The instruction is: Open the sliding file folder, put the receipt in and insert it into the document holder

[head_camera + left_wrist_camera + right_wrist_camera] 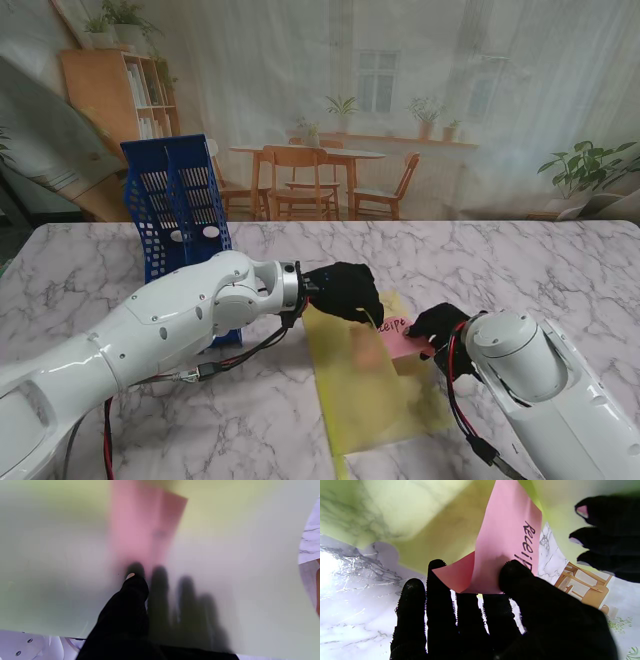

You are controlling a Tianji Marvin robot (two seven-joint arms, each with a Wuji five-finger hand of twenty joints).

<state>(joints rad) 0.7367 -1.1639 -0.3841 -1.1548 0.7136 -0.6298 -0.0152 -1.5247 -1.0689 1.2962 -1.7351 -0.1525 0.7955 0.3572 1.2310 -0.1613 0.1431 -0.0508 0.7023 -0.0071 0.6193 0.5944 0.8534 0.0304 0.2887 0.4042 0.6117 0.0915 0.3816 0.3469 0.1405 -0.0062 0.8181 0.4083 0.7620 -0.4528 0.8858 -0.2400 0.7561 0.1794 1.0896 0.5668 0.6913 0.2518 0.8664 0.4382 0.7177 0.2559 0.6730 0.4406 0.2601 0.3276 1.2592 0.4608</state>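
Feeding the receipt (396, 331), pinched in the right hand (437, 327), under the folder (375, 390) flap that the left hand (345, 291) grips raised just beside it, leaves the rest of the insertion, then the holder (178, 205) beyond the left hand.

blue holder (178, 205) far-left, marble table (560, 270) free

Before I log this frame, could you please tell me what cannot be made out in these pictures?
- Stand view: how far the receipt sits inside the folder; the folder's cloudy cover blurs the part inside.
- Left wrist view: its fingers and the receipt are blurred behind the folder's cover.
- Right wrist view: the receipt's writing is partly hidden by the thumb.
- Holder: its base is hidden by the left arm.
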